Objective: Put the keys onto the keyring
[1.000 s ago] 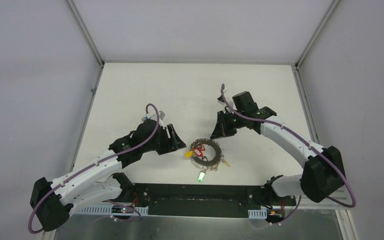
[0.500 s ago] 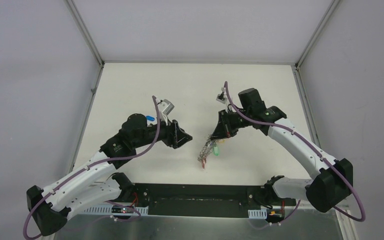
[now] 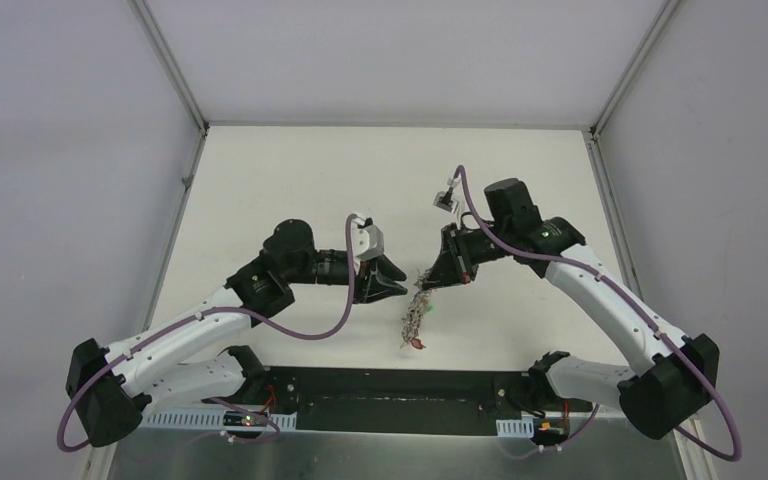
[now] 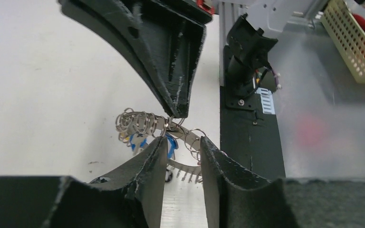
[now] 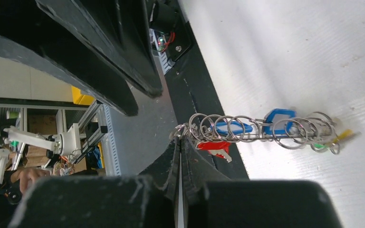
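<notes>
Right hand was clamped on the upper end of the keyring, which hung toward the bench; left hand stood narrowly parted just beside it

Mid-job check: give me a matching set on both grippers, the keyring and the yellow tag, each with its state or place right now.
Things:
1. right gripper
2. left gripper
3. keyring
4. yellow tag

States or places:
A. jaws apart, close beside the rings
B. strung out in one line instead of lying as a circle
C. jaws shut on one end of the loop
D. at the end of the line farthest from the closed jaws

Pairs: 1-C, 2-A, 3-B, 4-D
</notes>
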### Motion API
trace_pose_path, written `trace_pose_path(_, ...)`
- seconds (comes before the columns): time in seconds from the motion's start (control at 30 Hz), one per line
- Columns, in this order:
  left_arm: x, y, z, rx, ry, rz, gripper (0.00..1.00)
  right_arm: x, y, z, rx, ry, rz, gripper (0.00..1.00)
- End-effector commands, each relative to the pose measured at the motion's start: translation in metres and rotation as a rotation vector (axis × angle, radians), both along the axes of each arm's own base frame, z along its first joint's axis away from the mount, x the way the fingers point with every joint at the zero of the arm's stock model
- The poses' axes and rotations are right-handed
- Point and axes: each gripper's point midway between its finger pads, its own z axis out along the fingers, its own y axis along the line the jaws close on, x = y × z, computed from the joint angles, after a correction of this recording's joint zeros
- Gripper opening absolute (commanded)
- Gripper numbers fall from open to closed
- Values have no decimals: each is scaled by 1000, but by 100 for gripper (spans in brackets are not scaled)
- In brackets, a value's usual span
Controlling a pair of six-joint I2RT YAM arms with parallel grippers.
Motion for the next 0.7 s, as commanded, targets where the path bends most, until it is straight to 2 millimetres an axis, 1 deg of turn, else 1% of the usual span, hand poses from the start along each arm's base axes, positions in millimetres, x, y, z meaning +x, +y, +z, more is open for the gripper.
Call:
trace_pose_path(0.0,-16,-10,30,-70,-225,-115,31,-15,4,36,147,-87,111,0)
trace_pose_path(0.17,-25,-15,26,-66,-292,-151,29,-23,3,40,190,-110,157,0)
trace_pose_path(0.33,-28,-17,25,-64,-311,-156,29,-19,1,39,208,-223,129,0)
trace_pose_path(0.43,-27,-17,24,-63,-296,-148,29,-14,2,39,259,-353,108,0)
trace_pose_path(0.47,-28,-17,24,-62,-290,-147,29,-13,1,32,266,-389,100,0)
trace_pose_path(0.6,-30,-17,23,-61,-278,-153,28,-24,-5,29,335,-596,197,0)
trace_pose_path(0.67,-33,-18,23,-62,-278,-163,28,-28,-7,29,352,-672,237,0)
